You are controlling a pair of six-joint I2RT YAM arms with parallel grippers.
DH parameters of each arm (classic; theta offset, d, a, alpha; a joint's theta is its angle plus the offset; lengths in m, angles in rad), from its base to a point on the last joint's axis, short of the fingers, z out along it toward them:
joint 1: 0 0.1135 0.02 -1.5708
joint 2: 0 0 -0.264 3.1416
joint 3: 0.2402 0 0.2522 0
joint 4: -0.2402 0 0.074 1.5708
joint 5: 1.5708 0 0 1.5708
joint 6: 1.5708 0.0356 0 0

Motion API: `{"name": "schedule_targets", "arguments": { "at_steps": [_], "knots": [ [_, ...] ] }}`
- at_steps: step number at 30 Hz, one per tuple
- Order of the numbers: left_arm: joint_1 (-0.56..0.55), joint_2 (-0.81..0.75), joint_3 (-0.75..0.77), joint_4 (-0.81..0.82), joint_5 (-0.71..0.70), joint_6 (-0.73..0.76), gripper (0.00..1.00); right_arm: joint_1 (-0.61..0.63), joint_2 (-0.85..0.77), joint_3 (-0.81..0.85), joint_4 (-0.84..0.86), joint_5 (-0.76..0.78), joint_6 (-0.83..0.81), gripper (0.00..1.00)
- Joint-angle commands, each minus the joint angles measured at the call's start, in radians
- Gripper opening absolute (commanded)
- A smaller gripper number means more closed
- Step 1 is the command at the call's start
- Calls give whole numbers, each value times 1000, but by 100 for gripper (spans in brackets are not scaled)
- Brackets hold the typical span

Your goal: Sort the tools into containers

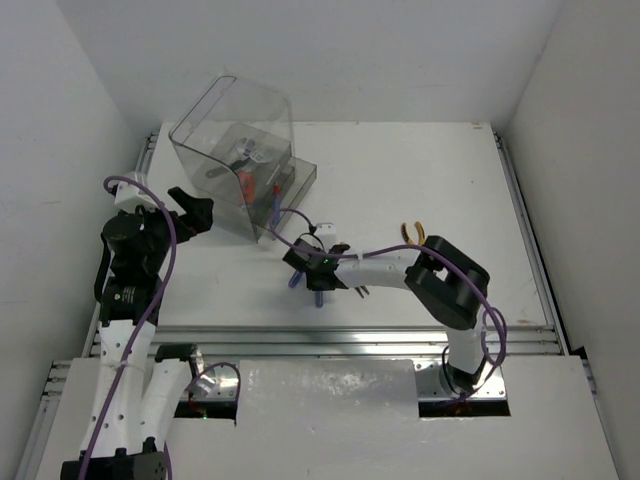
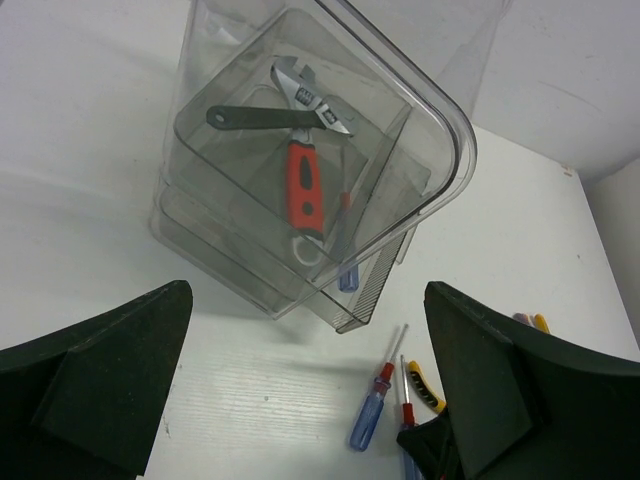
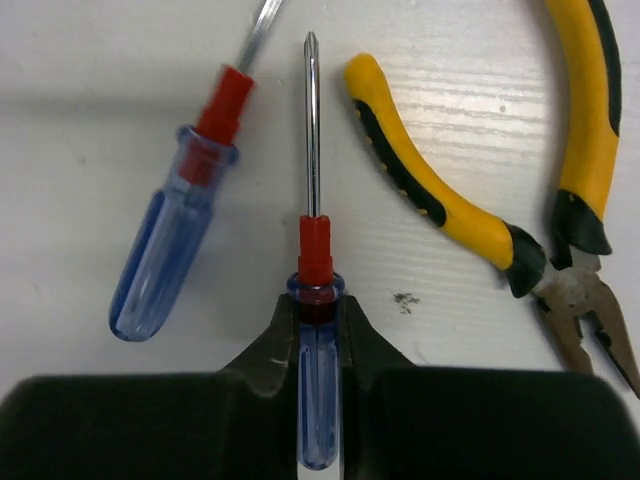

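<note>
Right gripper (image 3: 318,322) pinches the smooth, see-through blue handle of a screwdriver (image 3: 314,250) lying low in the middle of its view, holding the fat part, I think, so the thin shiny tip is free for lifting. Yellow, curved pliers (image 3: 440,195) lie at the right of that view. Left gripper (image 2: 305,395) hangs wide open beside the clear box (image 2: 445,140), where a red-handled wrench (image 2: 306,185) sits.

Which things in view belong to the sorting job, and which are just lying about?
Job:
clear box
red-handled wrench and black wrench inside it
held screwdriver in the right gripper
loose blue screwdriver
yellow pliers
orange-handled tool by the right arm

Not the job:
purple cables
metal rails
</note>
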Motion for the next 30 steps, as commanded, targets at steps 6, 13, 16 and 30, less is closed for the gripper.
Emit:
{"name": "schedule_targets", "arguments": {
  "at_steps": [6, 13, 16, 30],
  "knots": [
    [0, -8, 33, 40, 24, 5, 100, 17, -236, -155, 12, 81, 39, 2],
    [-1, -8, 33, 40, 11, 7, 100, -50, -505, -262, 324, -142, -86, 2],
    [-1, -2, 31, 41, 8, 5, 100, -214, -470, -206, 412, -327, -20, 3],
    [-1, -3, 30, 35, -24, 8, 100, -291, 88, 630, 98, -265, 195, 23]
  ]
}}
